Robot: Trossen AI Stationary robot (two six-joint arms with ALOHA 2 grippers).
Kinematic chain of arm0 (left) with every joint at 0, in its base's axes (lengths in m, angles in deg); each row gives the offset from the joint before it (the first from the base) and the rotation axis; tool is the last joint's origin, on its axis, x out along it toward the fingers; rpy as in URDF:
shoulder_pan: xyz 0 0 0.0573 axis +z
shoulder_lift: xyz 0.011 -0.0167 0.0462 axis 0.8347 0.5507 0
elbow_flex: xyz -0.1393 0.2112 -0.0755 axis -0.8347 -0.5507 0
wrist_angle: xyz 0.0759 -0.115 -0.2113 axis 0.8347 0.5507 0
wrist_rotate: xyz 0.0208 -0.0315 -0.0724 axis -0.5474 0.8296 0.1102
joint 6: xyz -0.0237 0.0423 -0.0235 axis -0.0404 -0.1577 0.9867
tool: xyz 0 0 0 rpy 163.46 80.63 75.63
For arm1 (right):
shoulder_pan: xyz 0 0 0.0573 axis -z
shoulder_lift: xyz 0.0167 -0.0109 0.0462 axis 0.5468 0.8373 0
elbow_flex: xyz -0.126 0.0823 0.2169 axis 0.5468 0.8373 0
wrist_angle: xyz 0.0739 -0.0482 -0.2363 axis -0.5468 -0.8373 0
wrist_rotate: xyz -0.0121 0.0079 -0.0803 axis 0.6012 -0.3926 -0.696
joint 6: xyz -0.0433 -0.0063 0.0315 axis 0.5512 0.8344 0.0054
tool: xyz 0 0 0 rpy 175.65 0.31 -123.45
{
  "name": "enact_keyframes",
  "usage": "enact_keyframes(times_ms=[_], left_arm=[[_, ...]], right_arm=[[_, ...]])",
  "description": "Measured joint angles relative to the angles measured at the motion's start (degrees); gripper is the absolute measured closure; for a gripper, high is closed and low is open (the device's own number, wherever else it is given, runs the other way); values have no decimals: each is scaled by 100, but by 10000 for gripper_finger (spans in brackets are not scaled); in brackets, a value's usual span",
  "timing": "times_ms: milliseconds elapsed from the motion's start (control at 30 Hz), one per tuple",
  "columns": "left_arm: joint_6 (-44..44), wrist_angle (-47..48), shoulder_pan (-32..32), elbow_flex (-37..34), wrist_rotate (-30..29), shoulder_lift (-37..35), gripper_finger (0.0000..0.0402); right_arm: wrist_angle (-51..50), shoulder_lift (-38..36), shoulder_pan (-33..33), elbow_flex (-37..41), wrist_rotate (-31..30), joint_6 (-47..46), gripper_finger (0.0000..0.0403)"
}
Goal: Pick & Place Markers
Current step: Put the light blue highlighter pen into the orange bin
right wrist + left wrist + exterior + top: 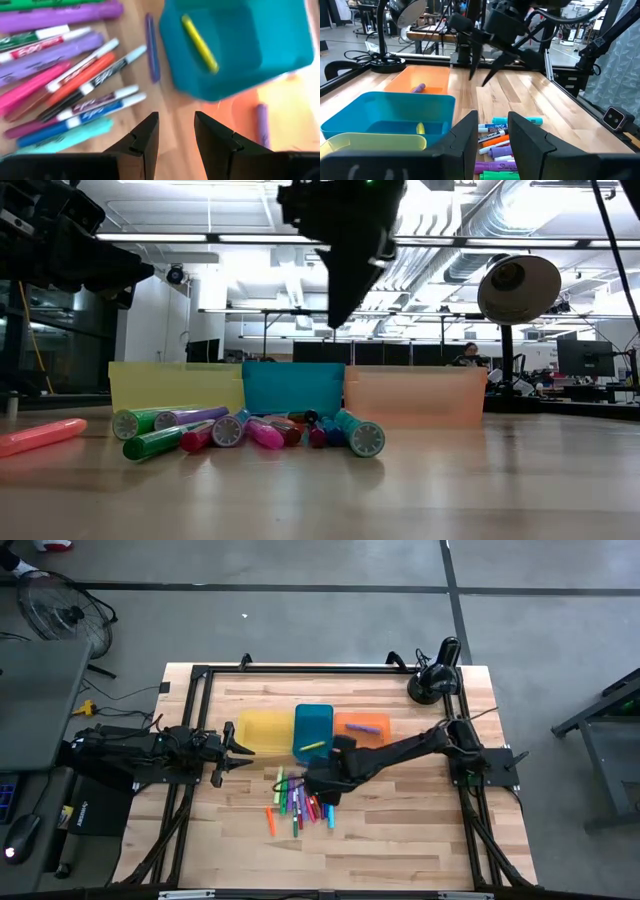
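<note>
Hovering above the bench point(400, 830), the right gripper point(175, 127) hangs over the bare strip of wood between the blue tray point(313, 730) and the pile of markers point(297, 802); its fingers stand apart and hold nothing. The pile lies on the near side of the blue tray, one purple marker point(151, 46) just beside that tray's wall. A yellow marker point(199, 43) lies inside the blue tray. The orange tray point(362, 728) touches it on the right and holds another purple marker point(364, 727); the yellow tray point(265, 730) touches it on the left. The left gripper point(490, 131) waits left of the yellow tray, fingers parted, empty. Open wood surrounds the pile on its other sides.
</note>
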Motion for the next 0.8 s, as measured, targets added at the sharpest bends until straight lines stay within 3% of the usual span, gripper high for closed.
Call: enact_keyframes(times_ms=[467,800], left_arm=[[0,0,1,0,2,0,298],[0,0,-1,0,2,0,298]], right_arm=[[-734,-9,-572,4,150,-1844,290],[-1038,-9,-604,7,167,-1882,290]])
